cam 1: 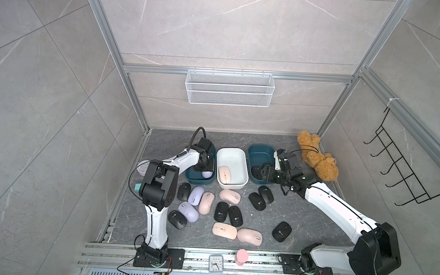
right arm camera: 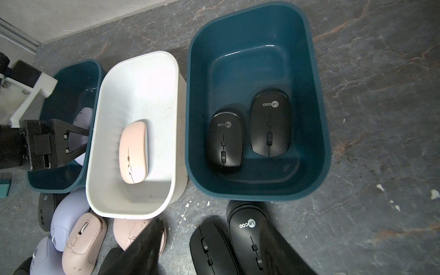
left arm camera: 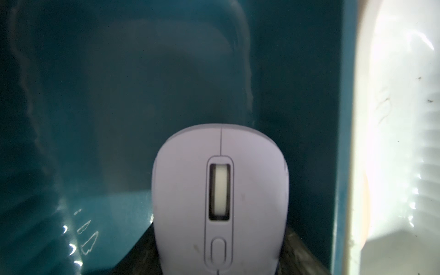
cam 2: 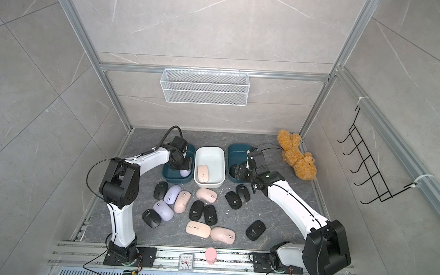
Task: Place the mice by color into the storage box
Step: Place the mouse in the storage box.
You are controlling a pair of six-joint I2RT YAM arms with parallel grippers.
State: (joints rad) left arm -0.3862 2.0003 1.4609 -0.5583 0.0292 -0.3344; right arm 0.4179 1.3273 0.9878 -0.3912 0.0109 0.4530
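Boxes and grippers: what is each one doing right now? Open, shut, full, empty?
left gripper, shut on the lavender mouse, down in the left teal box.
right gripper, open, holding nothing.
left teal box, that mouse inside, nothing else seen.
white box, one pink mouse inside.
right teal box, two black mice inside.
wire basket, empty.

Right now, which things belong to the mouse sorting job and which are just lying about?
Job: held lavender mouse, black mice, pink mice, lavender mice, white bin, two teal bins.
Lying about: teddy bear, square clock, pink cylinder, wire basket, hook rack.
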